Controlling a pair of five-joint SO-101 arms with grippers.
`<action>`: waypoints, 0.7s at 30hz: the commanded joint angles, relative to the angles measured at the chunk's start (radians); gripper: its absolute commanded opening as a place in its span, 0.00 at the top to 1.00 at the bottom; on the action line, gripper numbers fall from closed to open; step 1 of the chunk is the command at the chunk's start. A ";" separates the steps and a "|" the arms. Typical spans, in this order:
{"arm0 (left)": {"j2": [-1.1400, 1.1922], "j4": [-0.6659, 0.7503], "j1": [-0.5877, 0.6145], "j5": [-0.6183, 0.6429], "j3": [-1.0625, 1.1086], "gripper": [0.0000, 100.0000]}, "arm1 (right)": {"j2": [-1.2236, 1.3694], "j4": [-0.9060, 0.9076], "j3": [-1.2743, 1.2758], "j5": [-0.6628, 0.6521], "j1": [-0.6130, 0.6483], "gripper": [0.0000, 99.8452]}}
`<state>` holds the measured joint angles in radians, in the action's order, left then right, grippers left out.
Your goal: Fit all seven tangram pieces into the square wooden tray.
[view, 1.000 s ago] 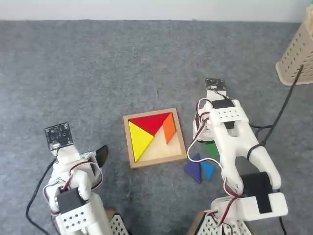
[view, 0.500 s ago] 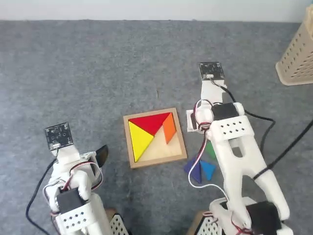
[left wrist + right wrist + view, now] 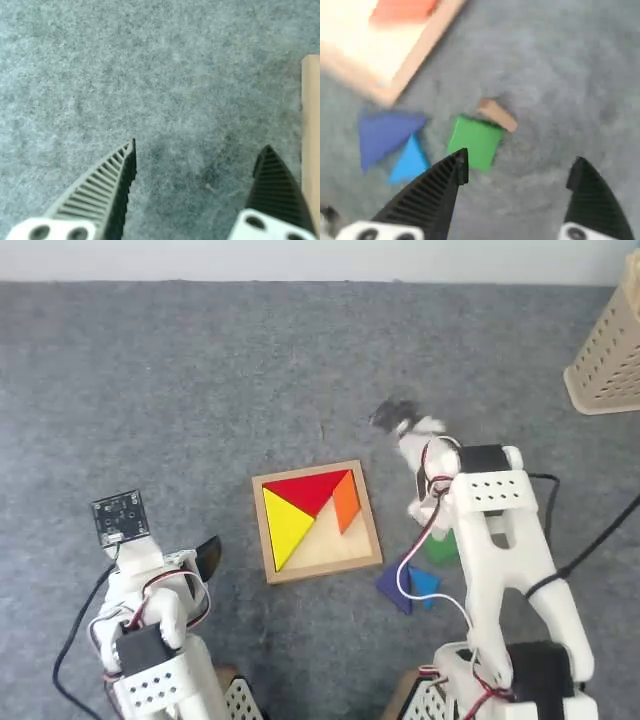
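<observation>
The square wooden tray lies flat on the grey carpet between the two arms. It contains three pieces: a red triangle along the far edge, a yellow triangle against the left wall, and an orange piece against the right wall; the remaining floor of the tray is bare wood. Outside the tray, on its right, lie a green square, a dark blue triangle and a light blue triangle, the two triangles touching. A small tan piece lies against one corner of the green square. The right gripper hangs above this group with its fingers spread wide and nothing held (the green square sits just beside one fingertip). The left gripper is low over bare carpet left of the tray, fingers likewise wide apart and empty. A beige perforated basket stands at the far right edge
</observation>
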<state>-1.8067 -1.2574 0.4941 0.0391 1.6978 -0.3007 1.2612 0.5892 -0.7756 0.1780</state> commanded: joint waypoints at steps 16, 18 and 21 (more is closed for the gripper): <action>-0.014 -0.006 0.005 -0.002 -0.013 0.65 | 0.166 -0.239 0.087 -0.391 0.042 0.67; -0.014 -0.006 0.005 -0.002 -0.013 0.65 | 0.180 -0.274 0.086 -0.325 0.064 0.67; -0.014 -0.006 0.005 -0.002 -0.013 0.65 | 0.199 -0.309 0.086 -0.242 0.084 0.67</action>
<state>-1.8067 -1.2574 0.4941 0.0391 1.6978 -0.1074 1.0019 0.6843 -1.1178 0.2363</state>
